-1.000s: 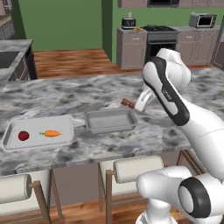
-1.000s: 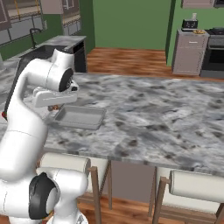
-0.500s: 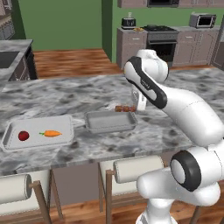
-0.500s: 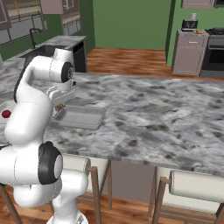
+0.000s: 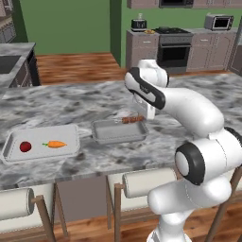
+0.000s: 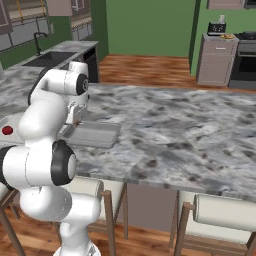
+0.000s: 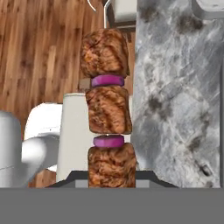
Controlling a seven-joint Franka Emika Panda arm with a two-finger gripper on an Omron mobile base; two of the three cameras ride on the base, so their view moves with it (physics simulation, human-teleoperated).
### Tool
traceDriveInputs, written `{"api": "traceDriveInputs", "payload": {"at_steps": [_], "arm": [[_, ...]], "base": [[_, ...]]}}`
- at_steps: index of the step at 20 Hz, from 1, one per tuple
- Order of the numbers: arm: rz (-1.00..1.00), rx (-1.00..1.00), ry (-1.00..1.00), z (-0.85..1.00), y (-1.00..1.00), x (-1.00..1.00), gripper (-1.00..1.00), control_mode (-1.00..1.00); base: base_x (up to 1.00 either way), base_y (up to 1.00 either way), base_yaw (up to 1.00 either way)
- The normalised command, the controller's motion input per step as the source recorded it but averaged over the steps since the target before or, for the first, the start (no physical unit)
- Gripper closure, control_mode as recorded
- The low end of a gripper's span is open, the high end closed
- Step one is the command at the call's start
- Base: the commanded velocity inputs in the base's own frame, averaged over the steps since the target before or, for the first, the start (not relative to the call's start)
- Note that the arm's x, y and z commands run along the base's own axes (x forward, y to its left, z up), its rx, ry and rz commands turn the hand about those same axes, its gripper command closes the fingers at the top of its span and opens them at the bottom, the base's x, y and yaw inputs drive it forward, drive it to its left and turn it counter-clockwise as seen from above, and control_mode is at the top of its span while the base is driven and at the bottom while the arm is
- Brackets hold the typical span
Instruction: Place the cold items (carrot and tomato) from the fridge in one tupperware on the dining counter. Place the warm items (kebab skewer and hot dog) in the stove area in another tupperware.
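Observation:
My gripper (image 5: 141,116) is shut on the kebab skewer (image 5: 131,119), which shows as grilled meat chunks with purple onion slices (image 7: 108,118). The skewer hangs level just above the far right rim of the empty grey tupperware (image 5: 118,132) on the dining counter. My arm partly hides this tupperware (image 6: 95,135) in the right base view. To its left, a second tupperware (image 5: 14,142) holds the tomato (image 5: 25,147) and the carrot (image 5: 56,144). A small orange-brown thing (image 5: 150,31) lies by the stove, too small to tell whether it is the hot dog.
The marble dining counter (image 5: 71,101) stretches wide around both containers. Bar stools (image 5: 146,182) stand along its near edge. A stove (image 5: 172,45), toaster (image 5: 138,23) and microwave (image 5: 218,21) line the back wall across a wooden floor (image 5: 80,66).
My arm has swung left across the counter, carrying the kebab skewer from the right side to the empty tupperware's far rim. Both containers and the vegetables have not moved.

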Motion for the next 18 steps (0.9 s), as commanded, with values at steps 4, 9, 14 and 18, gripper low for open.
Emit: {"api": "traceDriveInputs", "payload": {"at_steps": [4, 9, 14, 18], "arm": [[-0.01, -0.04, -0.04, -0.44, 0.0, 0.38, 1.0, -1.0], [-0.11, -0.05, 0.0, -0.46, 0.02, 0.37, 1.0, -1.0], [-0.11, -0.04, 0.0, -0.43, 0.02, 0.42, 1.0, -1.0], [-0.01, 0.0, -0.01, -0.4, 0.0, 0.47, 1.0, -1.0]], "base": [[0.0, 0.0, 0.0], [0.0, 0.0, 0.0], [0.0, 0.0, 0.0], [0.0, 0.0, 0.0]]}}
